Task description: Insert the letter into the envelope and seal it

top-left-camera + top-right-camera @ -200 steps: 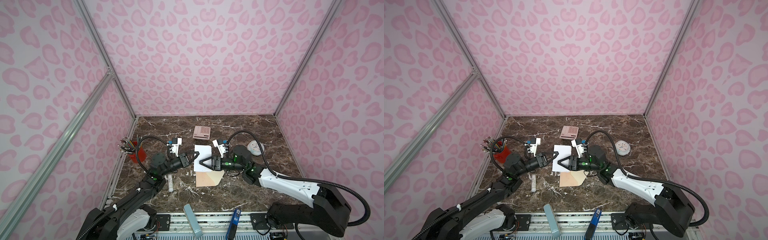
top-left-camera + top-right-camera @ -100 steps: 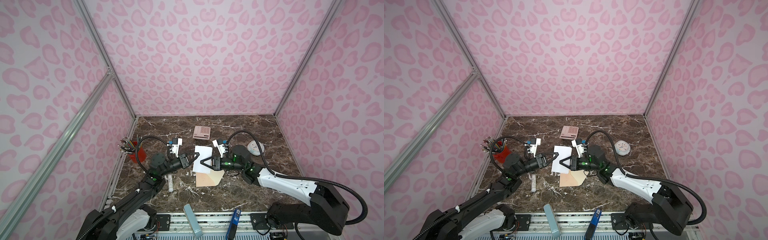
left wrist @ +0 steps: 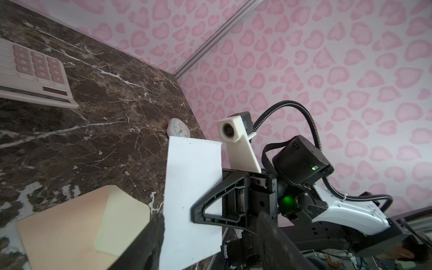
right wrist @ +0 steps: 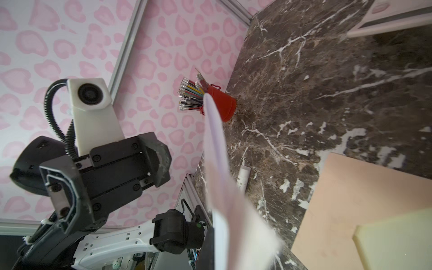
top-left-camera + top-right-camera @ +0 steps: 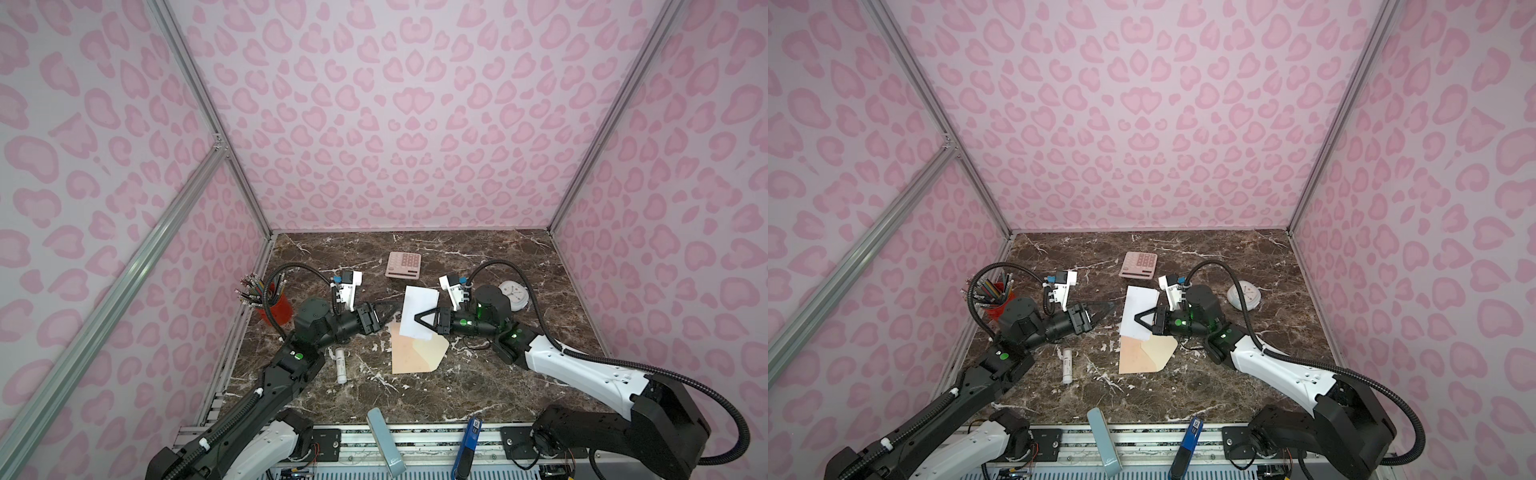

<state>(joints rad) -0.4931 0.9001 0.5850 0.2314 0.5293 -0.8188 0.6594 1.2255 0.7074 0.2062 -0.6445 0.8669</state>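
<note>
Both top views show the right gripper, jaws clamped on the letter, holding it above the open-flapped envelope on the bench. The left gripper has its jaws apart just beside the letter.

I noted a pink calculator at the back of the marble table. A red pencil cup stood by the left wall and a white clock lay to the right. A white tube lay nearer the front. A grey bar and a blue tool rested on the front rail.
</note>
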